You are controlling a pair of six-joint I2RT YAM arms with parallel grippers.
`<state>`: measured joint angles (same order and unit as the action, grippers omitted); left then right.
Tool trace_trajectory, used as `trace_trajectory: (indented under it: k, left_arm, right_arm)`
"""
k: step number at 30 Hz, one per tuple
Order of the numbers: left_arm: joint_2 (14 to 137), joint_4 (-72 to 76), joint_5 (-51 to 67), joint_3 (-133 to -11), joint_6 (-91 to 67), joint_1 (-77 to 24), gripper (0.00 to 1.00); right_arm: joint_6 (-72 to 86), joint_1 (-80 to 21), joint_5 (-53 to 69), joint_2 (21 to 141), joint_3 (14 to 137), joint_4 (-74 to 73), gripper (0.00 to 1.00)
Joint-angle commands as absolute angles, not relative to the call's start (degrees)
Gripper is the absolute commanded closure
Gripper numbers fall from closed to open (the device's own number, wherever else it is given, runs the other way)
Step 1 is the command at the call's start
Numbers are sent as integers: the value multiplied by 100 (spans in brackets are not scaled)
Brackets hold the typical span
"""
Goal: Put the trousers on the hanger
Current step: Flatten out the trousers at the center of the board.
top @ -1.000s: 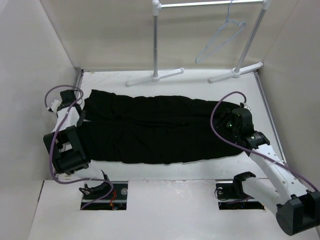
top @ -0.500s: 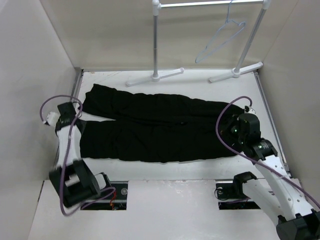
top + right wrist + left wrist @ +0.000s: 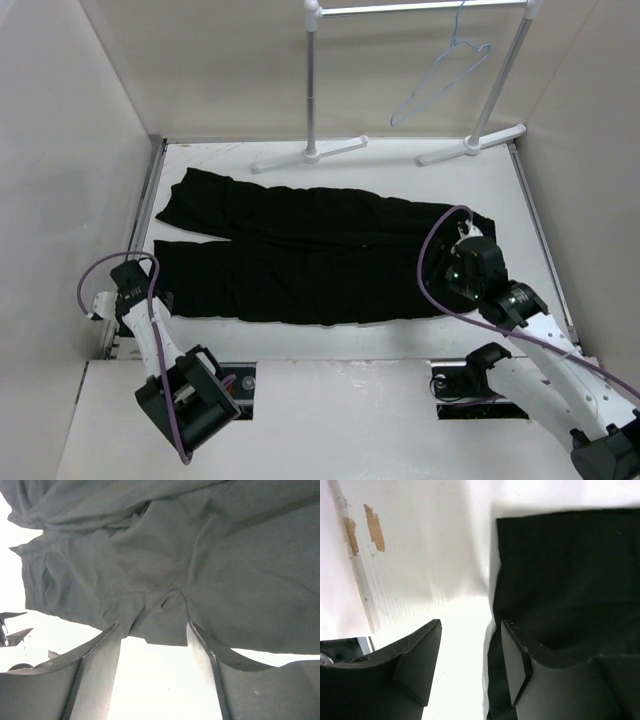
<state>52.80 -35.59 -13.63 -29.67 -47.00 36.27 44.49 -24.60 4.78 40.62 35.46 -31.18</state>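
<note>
The black trousers [image 3: 310, 255] lie flat across the table, waist at the right, both leg ends at the left. The pale blue hanger [image 3: 440, 82] hangs from the rail at the back right. My left gripper [image 3: 133, 288] is open and empty, low at the near leg's hem; in the left wrist view [image 3: 470, 652] the near side edge of the trousers [image 3: 570, 580] lies just inside the right finger [image 3: 516, 662]. My right gripper [image 3: 462, 262] is open over the waist end; in the right wrist view [image 3: 152, 632] the edge of the trousers [image 3: 160, 570] sits between the fingertips.
A white rail stand [image 3: 312, 80] with two poles and flat feet [image 3: 310, 155] stands at the back. Pale walls close in the left, right and back sides. Two brown tape marks [image 3: 374, 527] sit beside the front table edge strip.
My left gripper has moved from the far leg's hem back toward the near left, to the near leg's hem. My right gripper has shifted slightly left and nearer over the waist.
</note>
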Motion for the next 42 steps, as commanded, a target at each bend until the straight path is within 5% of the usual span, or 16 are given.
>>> trace_trajectory:
  k: [1,7,12,15,20,24,32,42]
  left_arm:
    - [5361,-3060,-1125,-2874,-4878,3801,51]
    - [5958,-2067,-1055,-2663,-5045,3819,56]
    - [6521,-1600,-844,-2742,-5089,3854,85]
    - [6145,-1757,-896,-3101,-5098,3793,93]
    - [5679,-2408,-1300,-3805,-5387,3012,96]
    - [5502,-2522,-1600,-3876,-5660,2414,96]
    - [5151,-2558,-1538,-3499,-5783,1763,95]
    - [5598,-2241,-1476,-3524,-5809,1736,95]
  right_arm:
    - [4307,-2535,720,4017,3489,-3085,38]
    - [4342,-2535,703,3701,3410,-3278,35]
    - [4517,-1913,572,3481,3401,-3533,34]
    - [4614,-1220,221,3463,3375,-3822,35]
    - [4992,-235,-807,3849,3445,-4332,47]
    - [5115,592,-1387,4507,3542,-4649,66]
    - [5124,1630,-1608,5273,3472,-4211,46]
    - [5256,1491,-1293,6397,3261,-3174,49]
